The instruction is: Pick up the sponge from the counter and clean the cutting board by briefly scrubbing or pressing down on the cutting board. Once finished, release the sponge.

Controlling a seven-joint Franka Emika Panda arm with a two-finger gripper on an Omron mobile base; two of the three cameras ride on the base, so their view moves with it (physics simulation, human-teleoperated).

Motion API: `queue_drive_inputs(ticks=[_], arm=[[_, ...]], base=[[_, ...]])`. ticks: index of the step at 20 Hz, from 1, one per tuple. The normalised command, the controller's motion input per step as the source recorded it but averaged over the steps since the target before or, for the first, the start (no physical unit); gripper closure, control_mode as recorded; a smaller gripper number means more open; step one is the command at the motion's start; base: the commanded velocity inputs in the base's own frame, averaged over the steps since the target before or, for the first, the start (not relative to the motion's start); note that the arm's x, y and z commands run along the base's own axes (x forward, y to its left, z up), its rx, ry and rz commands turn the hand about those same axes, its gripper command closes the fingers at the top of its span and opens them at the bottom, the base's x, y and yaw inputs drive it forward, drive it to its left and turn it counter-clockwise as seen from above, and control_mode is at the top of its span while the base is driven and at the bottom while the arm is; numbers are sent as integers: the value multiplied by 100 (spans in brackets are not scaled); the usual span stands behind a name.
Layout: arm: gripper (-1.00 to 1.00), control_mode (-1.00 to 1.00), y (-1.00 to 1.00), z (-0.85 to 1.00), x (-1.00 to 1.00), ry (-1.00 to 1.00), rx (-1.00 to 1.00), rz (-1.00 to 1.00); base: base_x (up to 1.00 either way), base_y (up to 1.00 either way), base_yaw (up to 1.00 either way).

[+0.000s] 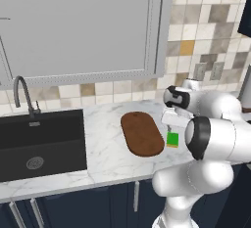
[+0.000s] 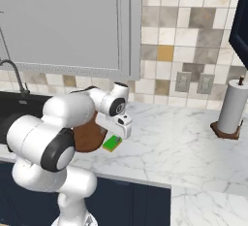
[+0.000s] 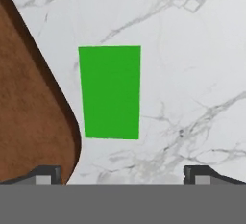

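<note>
The green sponge [image 3: 110, 92] lies flat on the white marble counter [image 3: 192, 50], just right of the reddish-brown cutting board [image 3: 29, 122]. In the left base view the sponge [image 1: 172, 139] sits beside the board's [image 1: 141, 133] right edge, with a yellow strip along its near side. My gripper [image 3: 122, 174] hovers above the sponge, open, fingertips [image 3: 48, 174] wide apart with nothing between them. The right base view has the sponge [image 2: 112, 143] under the hand [image 2: 116, 123], and the board [image 2: 89, 135] mostly hidden behind the arm.
A black sink basin [image 1: 39, 144] with a faucet [image 1: 22, 95] lies left of the board. A paper towel roll [image 2: 233, 107] stands on the counter far right. Wall outlets [image 2: 193, 82] sit on the tiled backsplash.
</note>
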Motion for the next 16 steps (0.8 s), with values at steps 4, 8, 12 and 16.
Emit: queue_drive_inputs(ticks=[4, 8, 12, 16], arm=[[-100, -100, 0, -18, 6, 4, 0, -9], [-100, -100, 0, -18, 7, 5, 0, -10], [-100, -100, 0, -13, 10, 6, 0, -10], [-100, -100, 0, -11, 14, 7, 0, -10]], base=[[0, 0, 0], [0, 0, 0], [0, 0, 0], [0, 0, 0]])
